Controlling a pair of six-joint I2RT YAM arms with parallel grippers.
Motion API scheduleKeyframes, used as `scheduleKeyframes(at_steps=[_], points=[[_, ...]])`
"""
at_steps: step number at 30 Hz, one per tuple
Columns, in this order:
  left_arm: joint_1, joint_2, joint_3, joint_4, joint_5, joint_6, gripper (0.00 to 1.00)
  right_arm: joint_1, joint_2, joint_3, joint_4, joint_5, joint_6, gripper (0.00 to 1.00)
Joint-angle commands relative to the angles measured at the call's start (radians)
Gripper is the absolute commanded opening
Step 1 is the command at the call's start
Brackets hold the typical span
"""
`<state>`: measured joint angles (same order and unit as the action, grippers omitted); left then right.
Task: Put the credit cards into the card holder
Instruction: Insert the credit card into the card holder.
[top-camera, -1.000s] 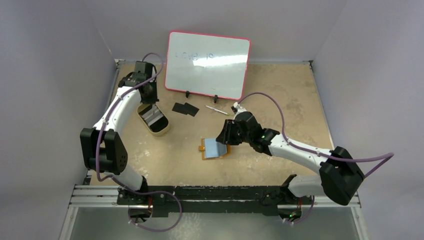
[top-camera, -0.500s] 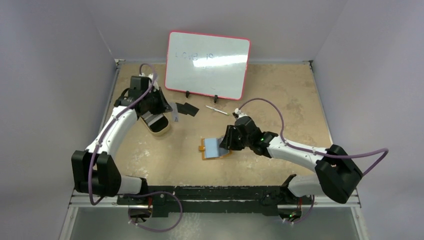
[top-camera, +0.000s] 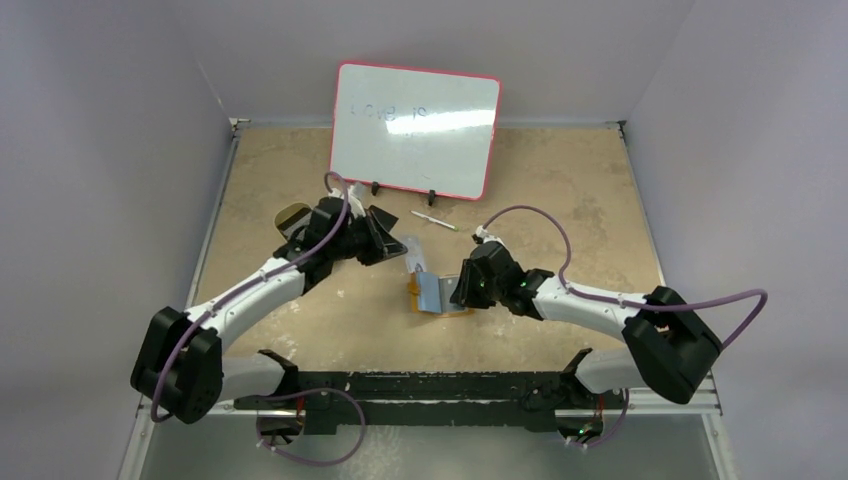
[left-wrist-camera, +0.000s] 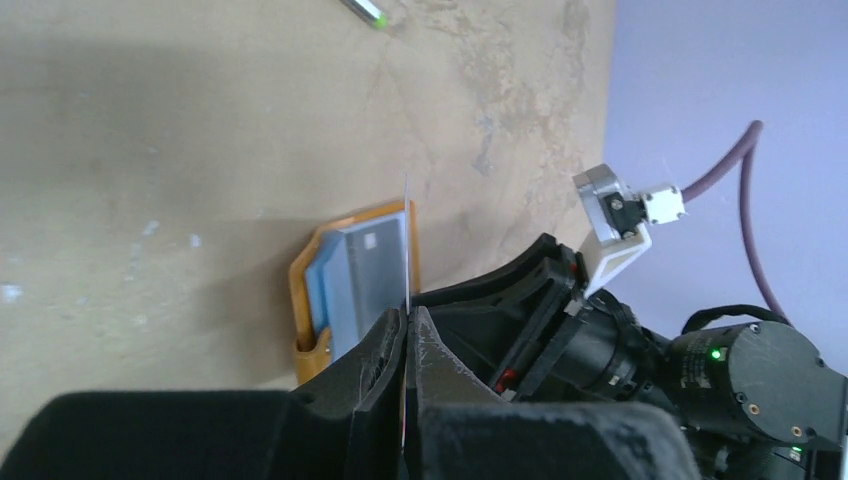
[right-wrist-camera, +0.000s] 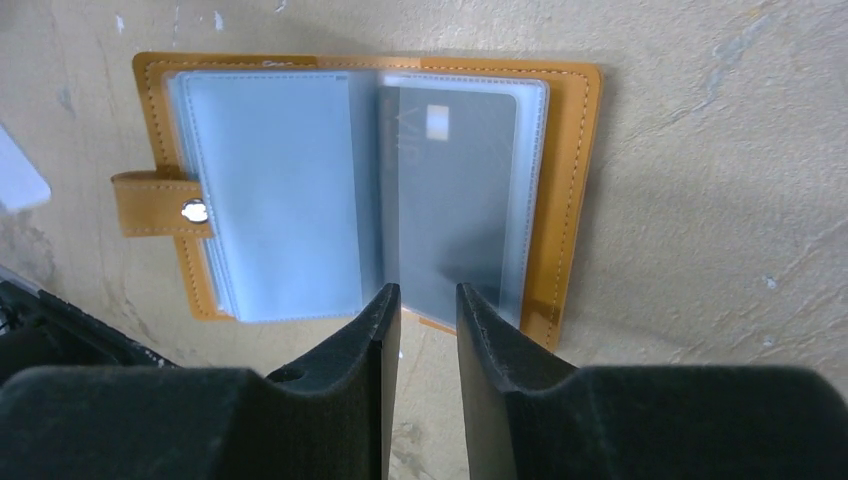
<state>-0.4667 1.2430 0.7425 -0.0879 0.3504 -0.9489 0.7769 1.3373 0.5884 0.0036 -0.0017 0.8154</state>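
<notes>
The left gripper (left-wrist-camera: 407, 318) pinches a card (left-wrist-camera: 406, 240) edge-on just left of the open holder (top-camera: 440, 296) at mid-table. The right gripper (right-wrist-camera: 428, 300), fingers narrowly apart on nothing visible, sits at the holder's right edge. Unpinned, the holder could slide, or a sleeve (right-wrist-camera: 270, 190) buckle, as the card enters; a second ago the left arm was over the far-left dish (top-camera: 292, 214).

White arms (top-camera: 255, 290); black joints (top-camera: 190, 365); purple cables (top-camera: 524, 209)
</notes>
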Motion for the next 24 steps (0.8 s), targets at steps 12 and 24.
scheduleKeyframes(at_steps=[12, 24], points=[[-0.199, 0.117, -0.029, 0.172, -0.236, -0.099, 0.0, 0.001, -0.012, 0.043, -0.018, 0.045, -0.005, 0.27], [-0.231, 0.257, -0.143, 0.317, -0.237, -0.131, 0.0, -0.041, 0.003, -0.015, 0.025, 0.062, -0.017, 0.28]])
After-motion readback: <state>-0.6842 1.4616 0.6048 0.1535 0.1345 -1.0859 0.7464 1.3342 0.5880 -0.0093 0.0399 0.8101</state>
